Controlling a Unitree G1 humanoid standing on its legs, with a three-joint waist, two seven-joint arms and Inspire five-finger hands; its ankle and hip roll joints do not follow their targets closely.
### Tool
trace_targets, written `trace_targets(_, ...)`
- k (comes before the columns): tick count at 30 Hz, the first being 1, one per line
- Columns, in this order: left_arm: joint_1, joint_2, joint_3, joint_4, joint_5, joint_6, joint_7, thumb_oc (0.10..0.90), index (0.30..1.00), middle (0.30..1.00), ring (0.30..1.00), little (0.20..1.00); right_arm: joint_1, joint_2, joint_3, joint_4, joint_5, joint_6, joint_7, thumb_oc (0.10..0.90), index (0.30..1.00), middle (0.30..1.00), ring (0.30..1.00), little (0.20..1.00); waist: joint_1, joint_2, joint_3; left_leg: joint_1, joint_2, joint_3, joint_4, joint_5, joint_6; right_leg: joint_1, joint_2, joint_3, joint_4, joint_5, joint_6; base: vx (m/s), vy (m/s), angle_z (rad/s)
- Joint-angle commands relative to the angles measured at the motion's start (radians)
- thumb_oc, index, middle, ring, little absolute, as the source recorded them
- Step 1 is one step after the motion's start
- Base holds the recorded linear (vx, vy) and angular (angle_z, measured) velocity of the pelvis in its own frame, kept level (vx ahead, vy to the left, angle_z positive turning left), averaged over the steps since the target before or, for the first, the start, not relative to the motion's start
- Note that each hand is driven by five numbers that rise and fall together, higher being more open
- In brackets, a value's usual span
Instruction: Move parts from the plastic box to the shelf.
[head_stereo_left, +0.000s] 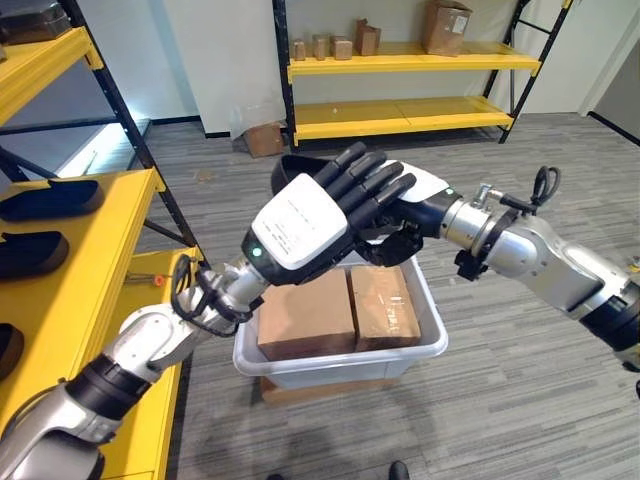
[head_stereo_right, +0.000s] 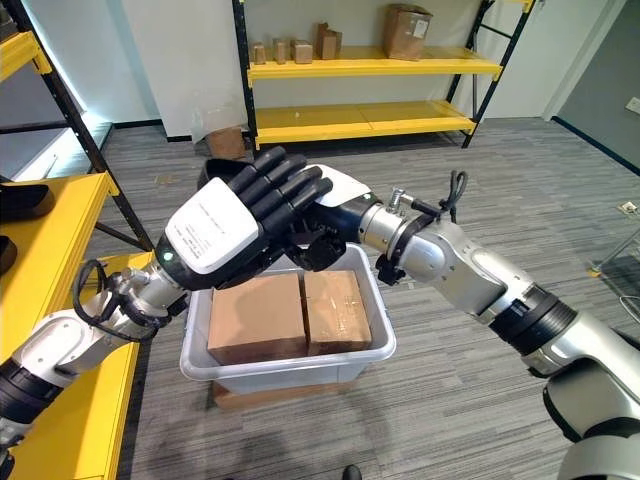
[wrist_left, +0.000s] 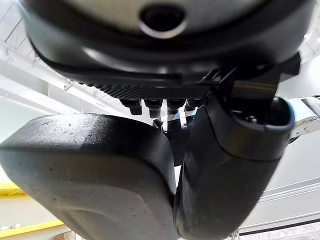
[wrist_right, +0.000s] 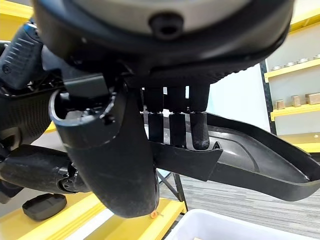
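Left hand: the dark left hand with its white back cover hangs above the white plastic box, fingers extended over a black moulded part and thumb spread open, as its wrist view shows.
Right hand: the dark right hand meets the left one over the box; in its wrist view the fingers curl over the rim of that part, clamped on it.
Part: a black, shallow, tray-like plastic shell with a raised lip, matte and slightly grained; only the right hand grips it in the air above the box, well clear of the contents.
Box contents: two brown cardboard cartons lie side by side in it.
Shelf: the yellow metal shelf on the robot's left bears several black moulded pieces like the one in hand.
Progress: judging by those pieces, some parts seem placed; this one is lifted out but not yet shelved.
Remaining: carry it left and set it down on the shelf.
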Motion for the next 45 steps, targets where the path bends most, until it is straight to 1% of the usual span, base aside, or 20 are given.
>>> trace_targets(1, 0.008, 0.132, 0.221, 0.096, 0.041, 0.114, 0.033, 0.900, 1.000, 1.000, 1.000, 1.000, -0.062, -0.059, -0.105, -0.021, 0.033, -0.043, -0.059, 0.400, 0.300, 0.300, 0.300, 0.300, 0.012, -0.014, -0.113, 0.070, 0.086, -0.023, -0.007, -0.070, -0.054, 0.021, -0.074, -0.027, 0.020, -0.010, 0.069, 0.00, 0.000, 0.00)
trace_targets(9, 0.109, 0.185, 0.297, 0.052, 0.039, 0.096, 0.024, 0.900, 1.000, 1.000, 1.000, 1.000, -0.018, -0.076, -0.140, -0.032, 0.035, -0.047, -0.054, 0.400, 0.300, 0.300, 0.300, 0.300, 0.022, -0.013, -0.110, 0.066, 0.083, -0.027, -0.007, -0.069, -0.053, 0.023, -0.075, -0.032, 0.017, -0.007, 0.070, 0.00, 0.000, 0.00)
trace_targets(16, 0.136, 0.201, 0.307, 0.050, 0.035, 0.086, 0.019, 0.900, 1.000, 1.000, 1.000, 1.000, -0.009, -0.079, -0.151, -0.029, 0.039, -0.048, -0.054, 0.400, 0.300, 0.300, 0.300, 0.300, 0.024, -0.011, -0.108, 0.066, 0.081, -0.029, -0.007, -0.068, -0.052, 0.024, -0.076, -0.034, 0.015, -0.006, 0.070, 0.00, 0.000, 0.00)
trace_targets(22, 0.192, 0.227, 0.353, 0.044, 0.043, 0.083, 0.018, 0.900, 1.000, 1.000, 1.000, 1.000, 0.013, -0.092, -0.174, -0.031, 0.041, -0.051, -0.054, 0.400, 0.300, 0.300, 0.300, 0.300, 0.029, -0.011, -0.106, 0.066, 0.080, -0.029, -0.007, -0.067, -0.052, 0.025, -0.076, -0.035, 0.012, -0.005, 0.072, 0.00, 0.000, 0.00)
trace_targets(29, 0.257, 0.264, 0.429, 0.016, 0.046, 0.082, 0.024, 0.900, 1.000, 1.000, 1.000, 1.000, 0.049, -0.107, -0.199, -0.035, 0.043, -0.055, -0.052, 0.400, 0.300, 0.300, 0.300, 0.300, 0.039, -0.010, -0.102, 0.064, 0.078, -0.031, -0.007, -0.069, -0.051, 0.024, -0.077, -0.035, 0.008, -0.002, 0.072, 0.00, 0.000, 0.00)
trace_targets(32, 0.304, 0.281, 0.490, 0.003, 0.047, 0.087, 0.032, 0.900, 1.000, 1.000, 1.000, 1.000, 0.065, -0.122, -0.213, -0.040, 0.047, -0.057, -0.047, 0.400, 0.300, 0.300, 0.300, 0.300, 0.043, -0.010, -0.098, 0.063, 0.078, -0.032, -0.007, -0.069, -0.051, 0.024, -0.078, -0.035, 0.007, -0.001, 0.073, 0.00, 0.000, 0.00)
trace_targets(38, 0.300, 0.277, 0.519, 0.014, 0.037, 0.104, 0.044, 0.900, 1.000, 1.000, 1.000, 1.000, 0.082, -0.129, -0.228, -0.046, 0.051, -0.057, -0.047, 0.400, 0.300, 0.300, 0.300, 0.300, 0.043, -0.009, -0.094, 0.059, 0.079, -0.036, -0.007, -0.068, -0.050, 0.027, -0.080, -0.040, 0.008, -0.002, 0.074, 0.00, 0.000, 0.00)
trace_targets(45, 0.229, 0.248, 0.481, -0.010, 0.030, 0.106, 0.046, 0.900, 1.000, 1.000, 1.000, 1.000, 0.084, -0.117, -0.236, -0.049, 0.052, -0.054, -0.044, 0.400, 0.300, 0.300, 0.300, 0.300, 0.037, -0.011, -0.094, 0.063, 0.080, -0.038, -0.007, -0.071, -0.050, 0.030, -0.078, -0.041, 0.011, -0.006, 0.072, 0.00, 0.000, 0.00)
